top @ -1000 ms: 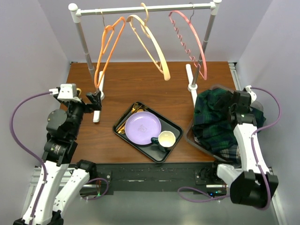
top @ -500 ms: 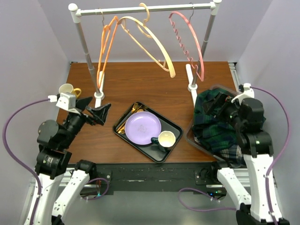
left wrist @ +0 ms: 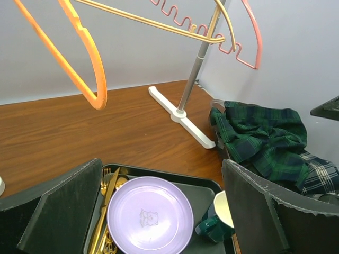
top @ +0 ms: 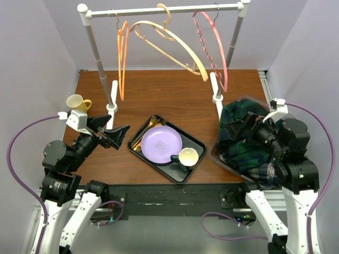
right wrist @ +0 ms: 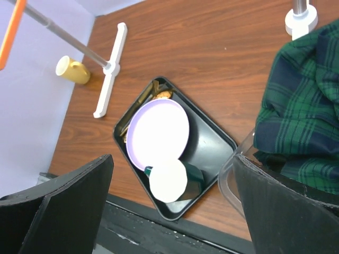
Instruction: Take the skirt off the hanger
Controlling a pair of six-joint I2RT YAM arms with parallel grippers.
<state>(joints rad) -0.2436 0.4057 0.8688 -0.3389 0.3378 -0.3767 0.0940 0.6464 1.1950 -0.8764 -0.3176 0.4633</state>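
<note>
Left gripper (top: 117,126), right gripper (top: 247,127): jaws fully spread, empty. Dark green plaid skirt (top: 238,145): heaped in clear plastic bin (top: 214,152) just beside right gripper, off the bare orange plastic hanger (left wrist: 98,87), cream hanger (top: 203,71) and pink hanger (left wrist: 257,42) on white rail (top: 159,10). Yellow ceramic mug (top: 77,102): visible overhead, outside left wrist view.

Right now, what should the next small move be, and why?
Probably nothing more than settling both arms at rest. The plaid skirt already lies bunched in the clear bin on the right, the hangers on the rail hang bare, and the left gripper and right gripper are open and empty.
</note>
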